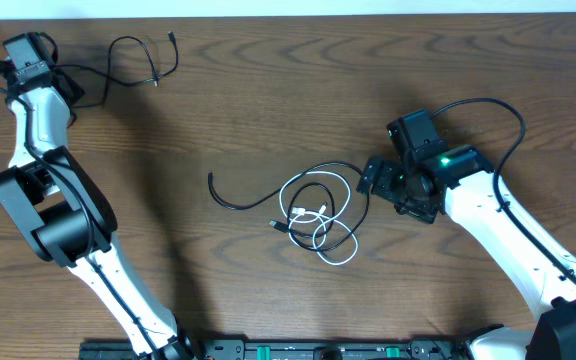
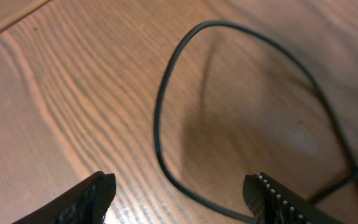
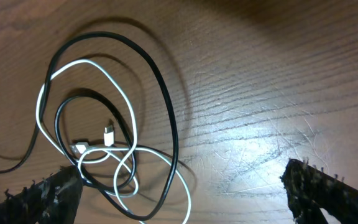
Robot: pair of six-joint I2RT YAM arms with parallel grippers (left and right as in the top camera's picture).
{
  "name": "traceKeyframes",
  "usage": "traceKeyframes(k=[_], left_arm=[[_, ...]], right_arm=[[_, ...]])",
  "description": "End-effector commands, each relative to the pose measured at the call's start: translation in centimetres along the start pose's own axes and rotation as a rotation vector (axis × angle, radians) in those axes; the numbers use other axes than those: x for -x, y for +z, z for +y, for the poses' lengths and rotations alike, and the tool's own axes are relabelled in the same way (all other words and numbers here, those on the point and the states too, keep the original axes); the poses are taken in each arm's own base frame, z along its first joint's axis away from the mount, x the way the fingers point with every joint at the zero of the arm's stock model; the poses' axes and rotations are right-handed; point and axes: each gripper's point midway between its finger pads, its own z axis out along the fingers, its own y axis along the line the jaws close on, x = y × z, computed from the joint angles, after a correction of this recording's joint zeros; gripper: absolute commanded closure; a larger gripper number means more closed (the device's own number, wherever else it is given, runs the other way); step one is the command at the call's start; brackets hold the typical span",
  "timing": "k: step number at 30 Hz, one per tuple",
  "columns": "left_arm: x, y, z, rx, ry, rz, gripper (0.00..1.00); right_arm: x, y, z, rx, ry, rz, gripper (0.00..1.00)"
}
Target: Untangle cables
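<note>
reaching far left, left gripper (image 2: pixel 179 183) spread over 1 black cable (image 2: pixel 157 124); right gripper (image 3: pixel 182 174) spread beside tangle (image 3: pixel 132 149).

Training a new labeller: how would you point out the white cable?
Find the middle of the brown wooden table, beside the right gripper. There, the thin white cable is the only pale cord, looped through a thin black cable.

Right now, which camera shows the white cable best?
Right wrist: the white cable is close up, its loops and plugs clear, crossing the tangled black cable. Overhead shows it whole but small. Left wrist shows only the separate black cable.
</note>
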Motion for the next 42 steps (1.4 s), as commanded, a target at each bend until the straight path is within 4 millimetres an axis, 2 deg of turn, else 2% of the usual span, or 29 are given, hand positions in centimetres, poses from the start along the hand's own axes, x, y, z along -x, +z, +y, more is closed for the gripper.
traceKeyframes(k=[1,4,10,11,13,15,17,21,25,27,30,31,32,34,35,36,37,42], left_arm=[[-1.2,1.6,-0.8,-0.04,-0.035,0.034,0.27],[-2.1,2.7,-0.7,-0.034,-0.046,0.048,0.2],[-3.0,4.6,-0.2,-0.021,-0.072,0.057,0.21],[-3.0,4.8,-0.2,-0.023,-0.074,0.053,0.24],[-2.5,4.9,-0.4,-0.031,-0.08,0.031,0.41],[-1.4,4.9,-0.7,-0.046,-0.091,-0.009,0.57],[-0.3,4.8,-1.4,-0.082,-0.104,-0.052,0.7],[2.6,4.0,-4.3,-0.245,-0.128,-0.15,0.78],[6.2,2.2,-7.0,-0.376,-0.144,-0.294,0.78],[7.3,1.5,-7.9,-0.403,-0.148,-0.346,0.78],[7.5,1.3,-7.9,-0.379,-0.154,-0.368,0.73],[7.5,1.5,-7.3,-0.347,-0.159,-0.368,0.62],[7.4,1.8,-6.8,-0.314,-0.163,-0.367,0.57],[7.3,1.9,-5.8,-0.26,-0.143,-0.365,0.53],[7.4,1.9,-5.2,-0.239,-0.124,-0.363,0.39],[7.4,1.8,-4.6,-0.215,-0.112,-0.353,0.08],[7.5,1.4,-4.1,-0.202,-0.098,-0.344,0.0],[9.5,-2.1,-1.1,-0.168,-0.113,-0.327,0.01]], right_arm=[[0.0,0.3,0.0,-0.008,-0.022,-0.006,0.01],[0.0,0.3,0.1,-0.005,-0.023,-0.008,0.01],[0.0,0.3,0.1,-0.005,-0.023,-0.009,0.01],[0.0,0.3,0.1,-0.005,-0.023,-0.009,0.01],[0.0,0.3,0.1,-0.005,-0.023,-0.009,0.01],[0.1,0.3,0.1,-0.005,-0.023,-0.009,0.01],[0.1,0.2,0.1,-0.003,-0.023,-0.011,0.01],[0.2,0.2,0.2,0.001,-0.023,-0.014,0.01],[0.2,0.2,0.3,0.004,-0.024,-0.016,0.01],[0.2,0.2,0.3,0.004,-0.024,-0.016,0.01],[0.3,0.2,0.4,0.008,-0.024,-0.021,0.01],[0.4,0.2,0.5,0.012,-0.024,-0.023,0.01],[0.5,0.2,0.6,0.016,-0.025,-0.027,0.01],[0.6,0.2,0.8,0.024,-0.026,-0.033,0.01],[0.6,0.2,0.8,0.024,-0.026,-0.033,0.01],[0.6,0.2,0.8,0.023,-0.026,-0.033,0.01],[0.6,0.2,0.8,0.023,-0.026,-0.032,0.01],[0.3,0.2,0.6,0.018,-0.026,-0.019,0.01]])
